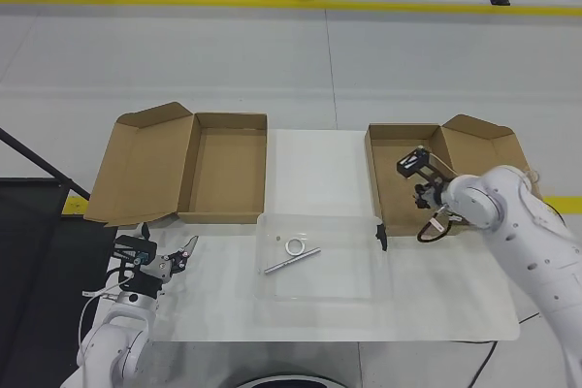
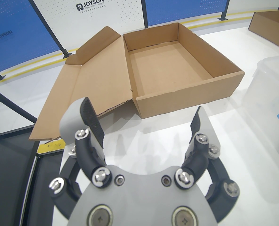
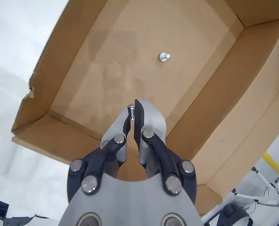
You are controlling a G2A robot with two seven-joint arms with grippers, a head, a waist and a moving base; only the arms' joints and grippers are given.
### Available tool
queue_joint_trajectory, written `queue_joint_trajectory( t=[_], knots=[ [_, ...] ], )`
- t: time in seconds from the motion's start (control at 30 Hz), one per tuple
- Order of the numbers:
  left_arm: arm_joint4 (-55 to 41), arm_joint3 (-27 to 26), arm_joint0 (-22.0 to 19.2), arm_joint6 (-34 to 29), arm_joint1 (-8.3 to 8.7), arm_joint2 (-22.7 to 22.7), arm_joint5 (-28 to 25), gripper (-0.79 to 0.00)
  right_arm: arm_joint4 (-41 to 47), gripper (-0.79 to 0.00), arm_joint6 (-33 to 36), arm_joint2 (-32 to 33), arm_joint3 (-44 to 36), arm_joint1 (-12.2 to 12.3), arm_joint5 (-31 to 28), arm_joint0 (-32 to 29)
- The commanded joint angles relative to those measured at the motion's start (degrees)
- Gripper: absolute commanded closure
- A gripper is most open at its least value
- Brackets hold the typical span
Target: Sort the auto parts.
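Sorting partly done. One bolt [image 3: 164, 56] already lies on the floor of the right box [image 3: 200, 109]. The right gripper [image 3: 133, 112] hangs over that box, higher than its walls, clenched on a second small bolt [image 3: 131, 115], not yet dropped. Left in the clear tray [image 1: 320, 291] between the boxes: a ring [image 1: 294, 246] and a thin metal rod [image 1: 293, 260], lying just beside each other. A small dark piece [image 1: 381, 236] sits at the tray's corner by the right box; can't tell what it is. The left box [image 2: 189, 88] looks empty, so probably ring and rod still need to go there. The left gripper [image 2: 144, 123] is released, jaws spread wide, nothing between them, above the table [image 1: 223, 301] near the left box's front corner, well apart from the tray. Room: right gripper sits well in from the box walls, so a drop looks free. The tray rim and the left box's front wall are the edges to clear on the left side.
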Motion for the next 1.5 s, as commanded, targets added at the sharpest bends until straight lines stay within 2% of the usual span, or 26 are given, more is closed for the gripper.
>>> queue_joint_trajectory(
  t=[0.0,0.3,0.43,0.57,0.77,0.87,1.03,1.1,1.23,1.47],
  knots=[
    [0.0,0.0,0.0,0.0,0.0,0.0,0.0,-0.785,0.5,0.0,-0.2,-1.3,2.7,-1.0,0.5,1.1],
    [0.0,0.0,0.0,0.0,0.0,0.0,0.0,-0.785,2.8,0.0,-3.5,-5.8,15.7,-5.7,-1.2,5.6],
    [0.0,0.0,0.0,0.0,0.0,0.0,0.0,-0.785,3.0,-0.108,-4.1,-6.8,18.6,-7.1,-1.6,6.8],
    [0.0,0.0,0.0,0.0,0.0,0.0,0.0,-0.785,2.6,-0.166,-4.4,-7.3,20.5,-8.1,-1.6,7.6],
    [0.0,0.0,0.0,0.0,0.0,0.0,0.0,-0.785,1.1,-0.28,-4.7,-6.4,20.4,-8.3,-0.9,8.4],
    [0.0,0.0,0.0,0.0,0.0,0.0,0.0,-0.785,0.5,-0.305,-5.1,-4.9,18.5,-7.7,-0.8,8.1],
    [0.0,0.0,0.0,0.0,0.0,0.0,0.0,-0.785,-0.6,-0.388,-5.6,-0.4,12.2,-5.3,-1.7,5.9],
    [0.0,0.0,0.0,0.0,0.0,0.0,0.0,-0.785,-0.8,-0.57,-6.3,2.2,8.4,-3.9,-2.6,3.9],
    [0.0,0.0,0.0,0.0,0.0,0.0,0.0,-0.785,-1.0,-0.785,-9.5,9.2,-1.8,-0.7,-6.0,-2.6],
    [1.4,-1.9,-0.9,0.7,0.24,-0.7,-5.0,-0.785,-3.8,-0.785,-21.2,23.8,-20.5,4.8,-16.4,-19.3]
  ],
)
